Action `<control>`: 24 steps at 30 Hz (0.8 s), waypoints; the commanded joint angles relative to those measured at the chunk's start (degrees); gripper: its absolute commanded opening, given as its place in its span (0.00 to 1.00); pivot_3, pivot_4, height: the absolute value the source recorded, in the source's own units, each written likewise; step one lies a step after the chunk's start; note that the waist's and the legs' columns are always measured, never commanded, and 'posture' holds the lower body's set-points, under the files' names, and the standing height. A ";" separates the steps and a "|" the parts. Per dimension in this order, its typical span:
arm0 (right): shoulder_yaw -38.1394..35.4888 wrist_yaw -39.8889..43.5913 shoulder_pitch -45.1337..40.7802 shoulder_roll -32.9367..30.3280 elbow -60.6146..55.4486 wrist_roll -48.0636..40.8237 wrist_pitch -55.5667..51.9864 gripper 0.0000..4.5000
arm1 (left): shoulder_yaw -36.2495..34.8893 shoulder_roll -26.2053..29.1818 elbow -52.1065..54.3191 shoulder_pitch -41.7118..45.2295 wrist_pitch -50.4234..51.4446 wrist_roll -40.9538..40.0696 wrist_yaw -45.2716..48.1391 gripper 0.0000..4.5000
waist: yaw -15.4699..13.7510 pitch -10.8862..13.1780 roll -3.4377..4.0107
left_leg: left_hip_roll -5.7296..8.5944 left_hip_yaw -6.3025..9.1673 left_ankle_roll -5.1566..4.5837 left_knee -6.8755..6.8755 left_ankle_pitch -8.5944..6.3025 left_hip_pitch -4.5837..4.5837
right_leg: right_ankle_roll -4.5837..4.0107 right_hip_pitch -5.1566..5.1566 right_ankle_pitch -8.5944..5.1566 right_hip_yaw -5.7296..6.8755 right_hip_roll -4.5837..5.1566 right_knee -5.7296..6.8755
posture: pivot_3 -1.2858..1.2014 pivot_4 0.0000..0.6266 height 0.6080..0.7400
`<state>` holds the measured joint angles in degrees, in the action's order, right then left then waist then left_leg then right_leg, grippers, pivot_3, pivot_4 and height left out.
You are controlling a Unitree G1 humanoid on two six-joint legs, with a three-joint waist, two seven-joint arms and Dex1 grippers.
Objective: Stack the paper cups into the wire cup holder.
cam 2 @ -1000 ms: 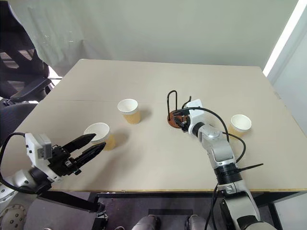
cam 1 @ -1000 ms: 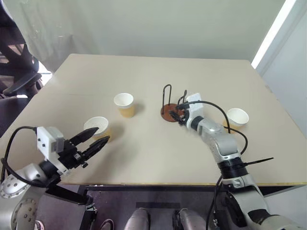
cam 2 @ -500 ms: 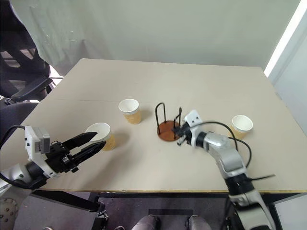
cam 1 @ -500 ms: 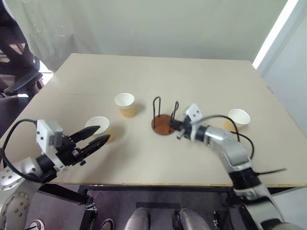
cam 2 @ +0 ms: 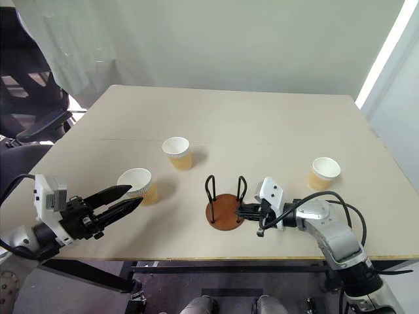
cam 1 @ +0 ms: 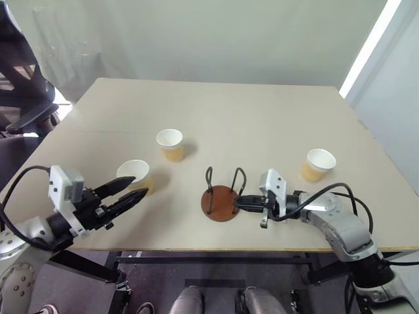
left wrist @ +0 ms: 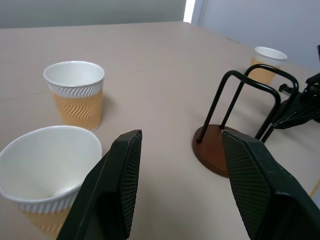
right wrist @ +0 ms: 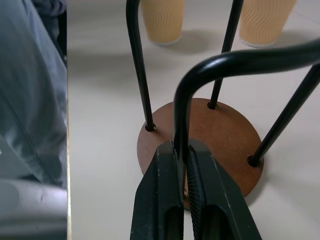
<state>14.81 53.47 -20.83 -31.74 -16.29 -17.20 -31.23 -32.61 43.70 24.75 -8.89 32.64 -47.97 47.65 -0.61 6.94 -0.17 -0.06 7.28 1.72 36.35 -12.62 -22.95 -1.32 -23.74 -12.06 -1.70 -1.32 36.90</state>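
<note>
Dragged nearer by the pinching right gripper (cam 2: 247, 210), the holder (cam 2: 224, 210) stands at three o'clock from the wide-open, empty left gripper (cam 2: 126, 199); nearest cup (cam 2: 139, 184) at twelve.

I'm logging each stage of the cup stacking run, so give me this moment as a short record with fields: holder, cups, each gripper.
holder: wire cup holder upright near the table's front edge, no cup in it
cups: three paper cups upright on the table; one near the left gripper, one mid-table, one at the right
right gripper: shut on one wire loop of the holder, low by the base
left gripper: open, holding nothing, just short of the nearest cup
stacking: not yet begun
</note>
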 commanded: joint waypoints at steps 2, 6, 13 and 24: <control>0.67 -0.65 -1.81 -0.79 -0.16 2.35 0.69 0.00 | -0.16 0.81 0.36 0.79 -0.46 -0.04 0.69 0.60 | -0.06 0.00 -0.01 | 0.00 0.00 -0.15 0.00 0.06 -0.03 | 0.06 0.00 -0.05 0.00 0.00 -0.01 | 0.52 0.24 1.00; 1.20 -1.00 -2.43 -0.86 0.30 3.81 0.83 0.00 | 0.04 0.74 0.00 1.04 -0.60 0.52 0.92 0.60 | -0.08 -0.01 -0.01 | 0.00 0.00 -0.25 -0.03 -0.03 -0.06 | 0.10 -0.03 -0.19 0.00 -0.01 -0.02 | 0.52 0.24 1.00; 0.79 -0.02 -2.45 -0.79 -0.51 2.17 -0.50 0.00 | -0.10 0.62 -0.29 0.91 -0.79 1.11 1.14 0.60 | -0.10 -0.01 -0.02 | -0.01 0.00 -0.21 -0.05 -0.20 -0.04 | 0.23 -0.03 -0.22 0.01 -0.01 -0.02 | 0.52 0.24 1.00; 0.18 0.73 -3.00 -1.69 -0.94 1.74 -1.24 0.52 | -0.02 0.88 -1.24 1.24 -1.07 1.41 1.69 0.60 | -0.12 0.01 -0.05 | -0.01 0.00 -0.21 -0.06 -0.20 -0.07 | 0.11 -0.05 -0.30 0.01 -0.01 -0.03 | 0.52 0.24 1.00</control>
<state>15.92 53.96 -23.02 -32.92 -16.12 -14.98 -32.83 -31.89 43.74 23.34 -8.12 32.53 -46.92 48.73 -0.73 6.96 -0.22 -0.07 7.29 1.52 36.29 -12.82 -23.02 -1.18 -23.79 -12.35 -1.69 -1.34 36.87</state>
